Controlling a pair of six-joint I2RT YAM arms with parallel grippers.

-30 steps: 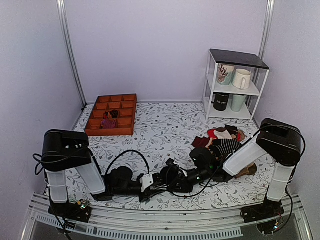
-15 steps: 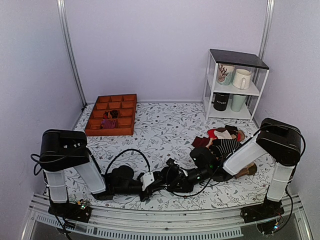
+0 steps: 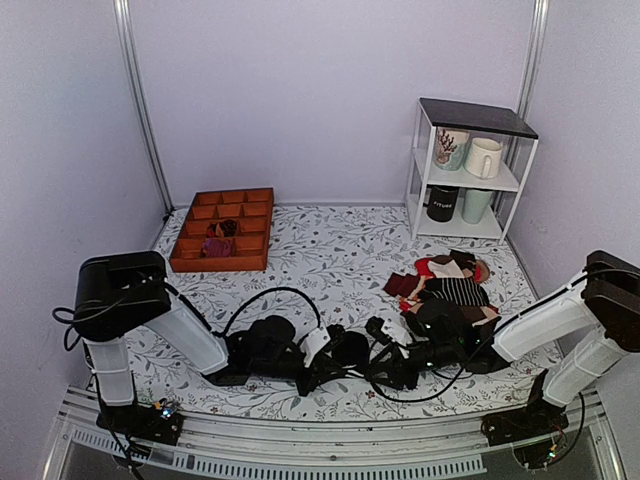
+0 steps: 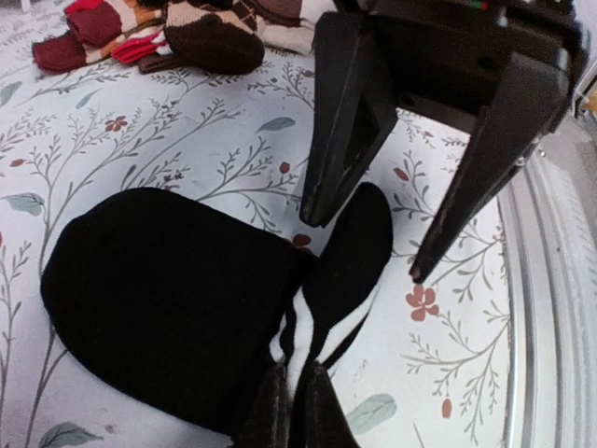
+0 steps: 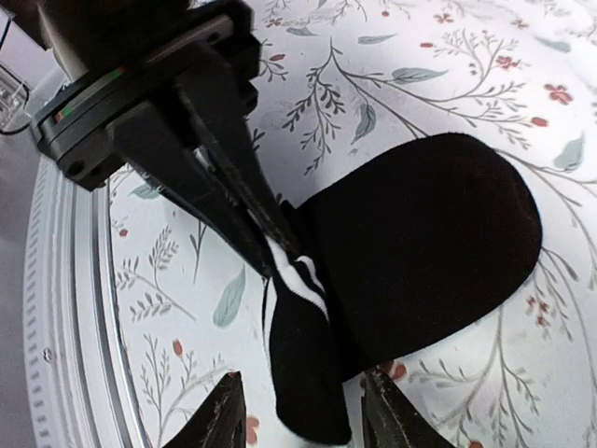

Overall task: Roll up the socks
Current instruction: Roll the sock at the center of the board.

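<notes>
1. Location. The socks lie flat on the table, near-left of the pile of spare socks and well apart from it, close to the near edge.

2. Shape. The socks show a broad rounded body and a narrow black tail. The white-striped cuff sits at the neck where body and tail meet.

3. Left gripper. Its fingers are pinched narrow on the striped cuff, with fabric clamped between them. The body spreads away to one side of that pinch.

4. Right gripper. Its fingers stand wide, one on each side of the tail. No firm contact with the fabric can be seen.

5. Governing relation. The tail's long axis runs straight in between the right fingers, toward their wrist, and the body lies beyond the fingertips. The right arm is nearer the free end, while the left anchors the cuff.

6. Judgement. The roll is not yet formed. The next move probably needs the right fingers to close squarely across the tail without dragging the cuff out of the left pinch
</notes>
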